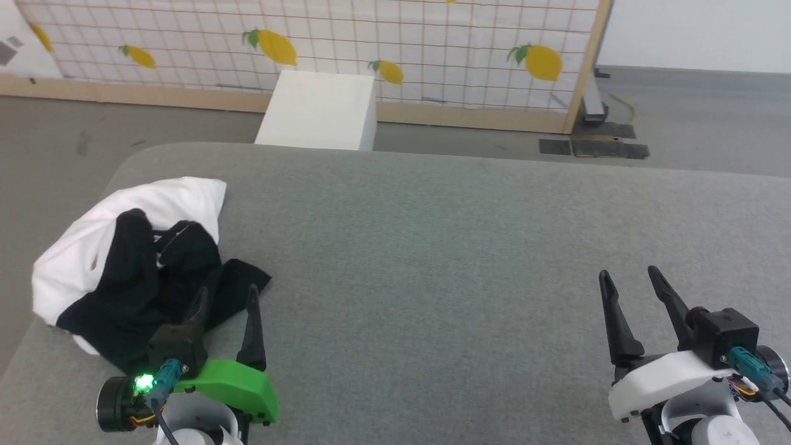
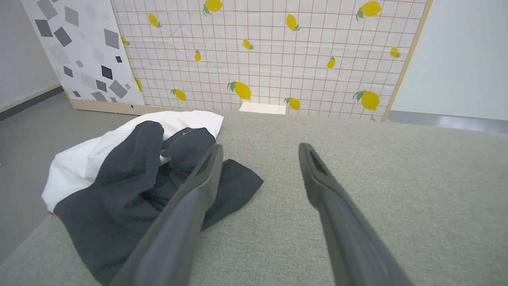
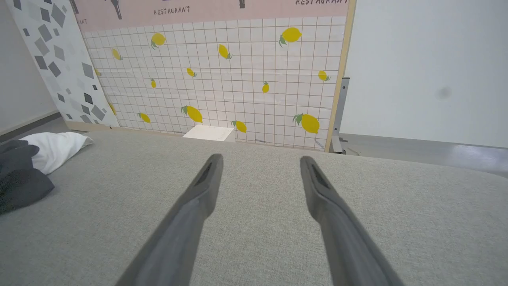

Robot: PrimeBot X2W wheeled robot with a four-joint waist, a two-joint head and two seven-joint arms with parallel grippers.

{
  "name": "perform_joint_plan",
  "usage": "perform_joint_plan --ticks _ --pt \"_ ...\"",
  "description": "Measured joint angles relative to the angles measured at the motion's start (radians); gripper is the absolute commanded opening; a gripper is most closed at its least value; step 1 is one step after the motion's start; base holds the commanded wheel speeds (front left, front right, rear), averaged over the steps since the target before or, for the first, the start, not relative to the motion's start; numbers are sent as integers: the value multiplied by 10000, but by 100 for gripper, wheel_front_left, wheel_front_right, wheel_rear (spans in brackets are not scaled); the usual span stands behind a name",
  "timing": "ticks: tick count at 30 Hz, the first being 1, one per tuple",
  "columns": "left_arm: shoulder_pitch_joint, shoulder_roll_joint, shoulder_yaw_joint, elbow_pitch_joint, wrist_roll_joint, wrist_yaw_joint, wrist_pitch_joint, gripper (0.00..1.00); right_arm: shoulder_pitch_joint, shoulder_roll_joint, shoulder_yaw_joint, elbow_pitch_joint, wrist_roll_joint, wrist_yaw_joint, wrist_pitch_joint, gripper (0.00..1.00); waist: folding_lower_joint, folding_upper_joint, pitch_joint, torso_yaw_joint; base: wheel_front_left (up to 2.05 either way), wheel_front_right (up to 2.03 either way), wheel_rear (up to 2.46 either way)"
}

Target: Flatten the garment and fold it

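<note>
A: Nearest?
B: Dark-fingered left gripper (image 1: pixel 227 289) and right gripper (image 1: pixel 629 272), both spread wide and empty, at the grey fabric table's (image 1: pixel 432 247) near edge.
A: Garment?
B: The crumpled white-and-black cotton T-shirt (image 1: pixel 133 272) lies at the left edge, beside the left gripper.

Crumpled garment (image 1: pixel 130 259) occupies table (image 1: pixel 463 247) left corner; rest of surface open, unobstructed passage.

The grey fabric-covered table (image 1: pixel 463 247) bears a crumpled garment (image 1: pixel 136 272) (white and black) near its left edge.
</note>
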Motion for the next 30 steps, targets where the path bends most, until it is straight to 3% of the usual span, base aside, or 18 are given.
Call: perform_joint_plan --ticks 30 --pt "1 0 165 405 -322 63 -623 100 100 0 -33 497 571 0 -614 100 0 0 -42 2112 0 0 0"
